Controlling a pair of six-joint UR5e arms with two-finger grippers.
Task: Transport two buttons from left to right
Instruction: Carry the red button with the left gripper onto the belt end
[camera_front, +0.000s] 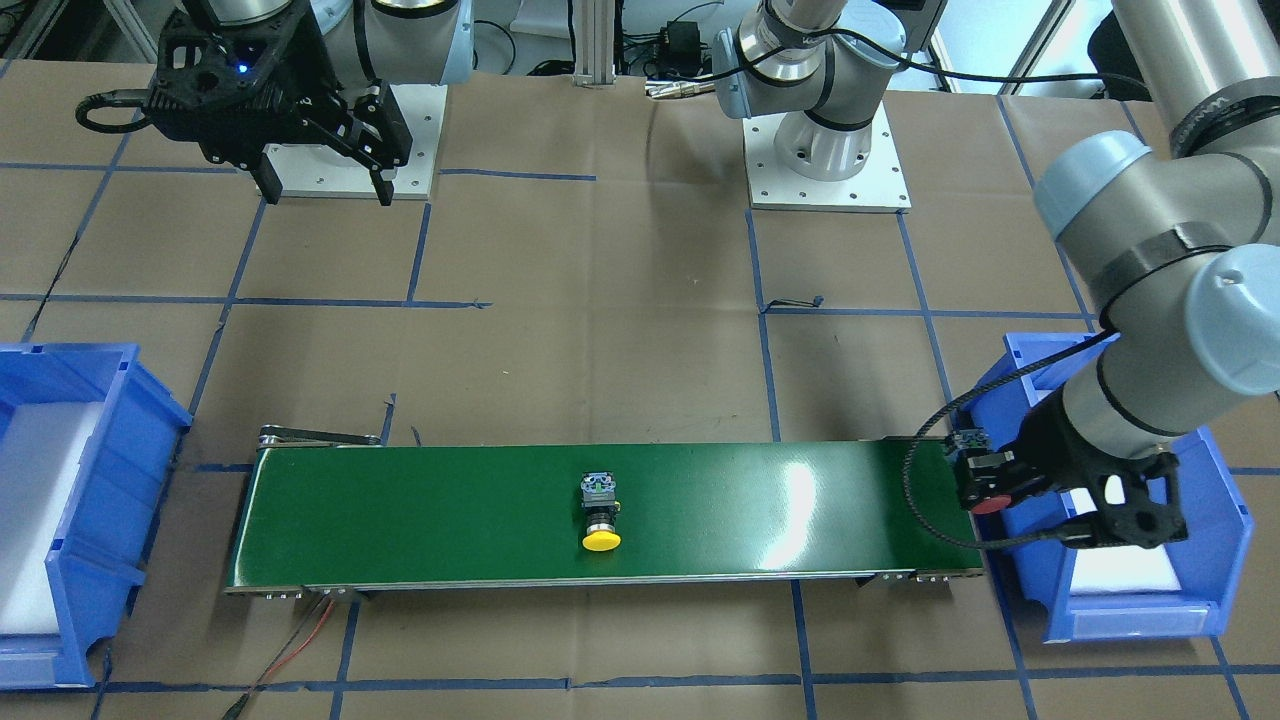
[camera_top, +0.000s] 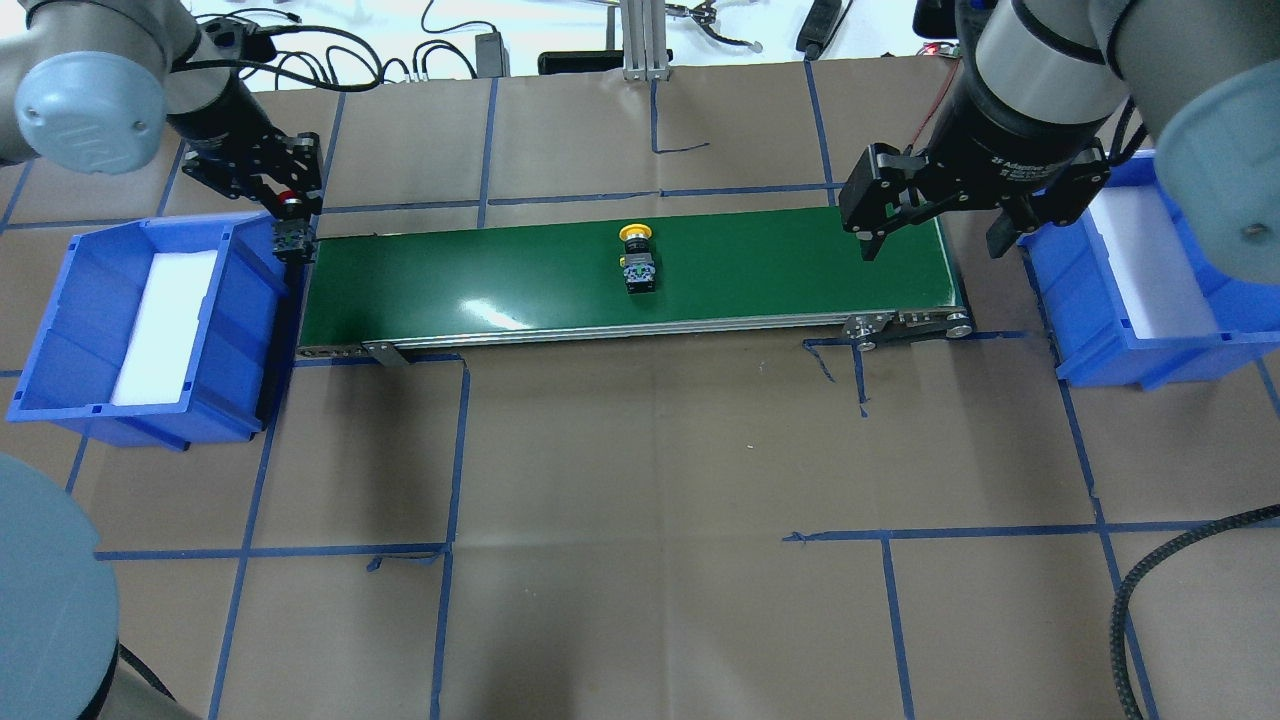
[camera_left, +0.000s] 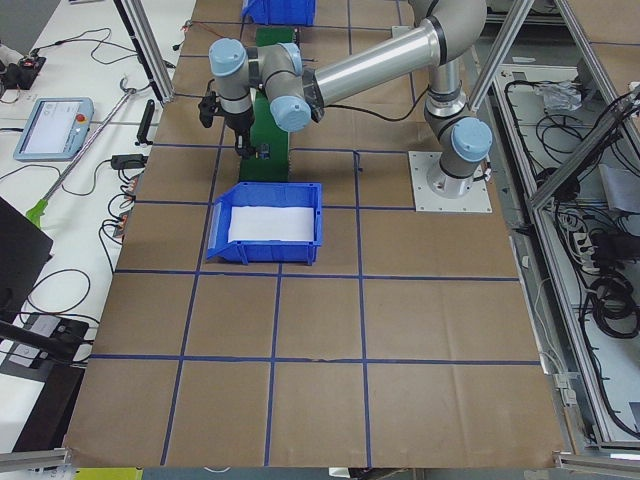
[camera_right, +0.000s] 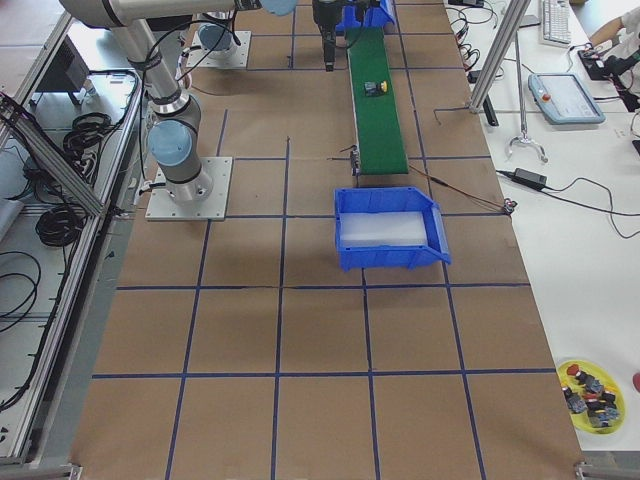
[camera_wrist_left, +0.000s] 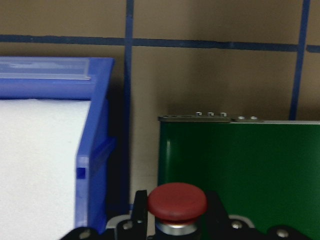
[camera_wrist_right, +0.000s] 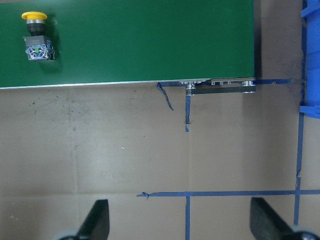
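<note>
Well, two buttons: yellow button (camera_top: 637, 262) lies mid-length on the one green belt (camera_top: 480, 280); left hand (camera_top: 292, 217) grips red button (camera_wrist_left: 177, 201) over its end; right hand (camera_top: 935, 245) gapes.

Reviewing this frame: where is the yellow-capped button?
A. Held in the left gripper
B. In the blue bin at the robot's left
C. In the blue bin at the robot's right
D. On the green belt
D: the yellow-capped button lies on its side about midway along the green belt, held by nothing.
</note>
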